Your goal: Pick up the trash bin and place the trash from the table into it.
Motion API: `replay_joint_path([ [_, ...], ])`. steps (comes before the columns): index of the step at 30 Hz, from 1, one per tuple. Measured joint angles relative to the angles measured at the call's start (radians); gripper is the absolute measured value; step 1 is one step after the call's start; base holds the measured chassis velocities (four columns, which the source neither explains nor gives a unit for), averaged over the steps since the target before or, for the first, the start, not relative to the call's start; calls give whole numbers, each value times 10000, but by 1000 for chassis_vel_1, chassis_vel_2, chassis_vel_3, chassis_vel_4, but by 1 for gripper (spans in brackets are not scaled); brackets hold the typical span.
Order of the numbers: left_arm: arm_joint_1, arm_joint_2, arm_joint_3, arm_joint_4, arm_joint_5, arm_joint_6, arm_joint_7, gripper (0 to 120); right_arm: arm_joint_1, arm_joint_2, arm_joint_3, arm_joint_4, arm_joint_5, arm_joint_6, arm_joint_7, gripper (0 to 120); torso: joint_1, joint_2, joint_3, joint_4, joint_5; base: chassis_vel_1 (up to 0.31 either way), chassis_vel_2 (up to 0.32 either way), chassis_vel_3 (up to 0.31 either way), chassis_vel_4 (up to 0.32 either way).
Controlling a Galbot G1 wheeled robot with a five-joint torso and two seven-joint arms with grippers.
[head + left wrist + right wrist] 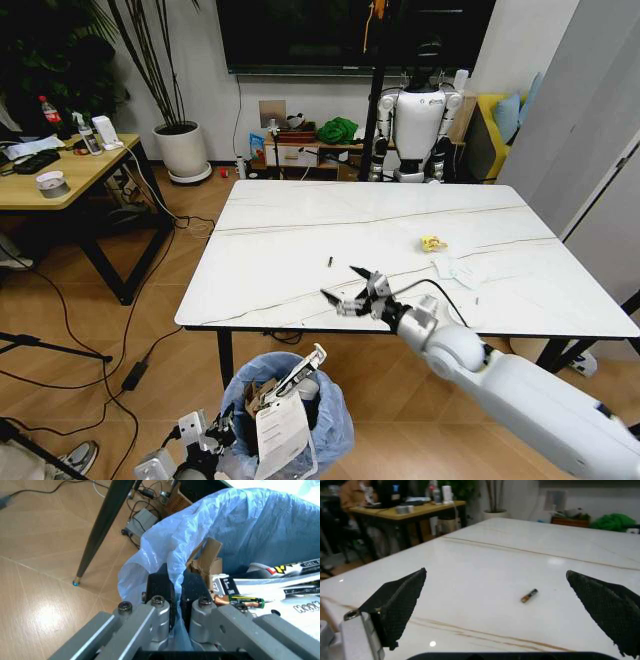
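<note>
A white marble table (pixel 300 250) fills the room's middle, with a small battery (pixel 529 595), a yellow scrap (pixel 432 243) and a clear wrapper (pixel 458 268) left on top. Below its near edge the left gripper (pixel 177 592) is clenched on the blue liner of the bin (pixel 260 528) (already stuffed with cartons and papers). The right gripper (pixel 352 291) hovers over the table, jaws spread wide, facing the battery. Clearing seems to be under way; next calls for a low, centred pinch on that thin piece.
</note>
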Motion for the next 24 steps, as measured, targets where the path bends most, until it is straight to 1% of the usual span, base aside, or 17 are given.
replay_joint_path([
  [3,45,55,-31,-59,-23,9,-12,0,346,483,-114,-776,-15,-180,388,100,1,0,0,1,-3,0,0,0,0],
  [5,58,104,-40,-76,-55,15,-20,0,638,839,-225,-1292,69,-519,715,100,1,0,0,3,-1,0,0,0,0],
  [10,10,254,-11,-5,-125,21,-28,0,1026,1131,-431,-1984,90,-931,1013,100,0,1,-1,0,-5,0,0,0,0],
  [11,6,285,-2,26,-139,24,-29,0,1158,1297,-548,-2269,153,-1136,1152,100,1,0,-1,-3,-6,0,0,0,0],
  [14,-20,308,-3,39,-177,25,-30,0,1387,1762,-801,-2832,265,-1410,1329,100,0,0,-1,-2,-3,0,0,0,0],
  [16,-29,312,-5,39,-185,25,-30,0,1435,1879,-841,-2944,274,-1430,1333,100,0,0,-1,0,-3,0,0,0,0],
  [19,-53,308,-9,61,-205,29,-41,0,1743,2626,-1005,-3656,325,-1510,1339,100,0,0,0,1,-3,0,0,0,0],
  [22,-63,288,-4,83,-205,31,-45,0,2008,3098,-1025,-4294,279,-1510,1315,100,0,0,0,4,-3,0,0,0,0],
  [24,-64,286,-4,85,-205,31,-45,0,2098,3209,-1025,-4496,236,-1507,1283,100,0,0,-1,4,-4,0,0,0,0],
])
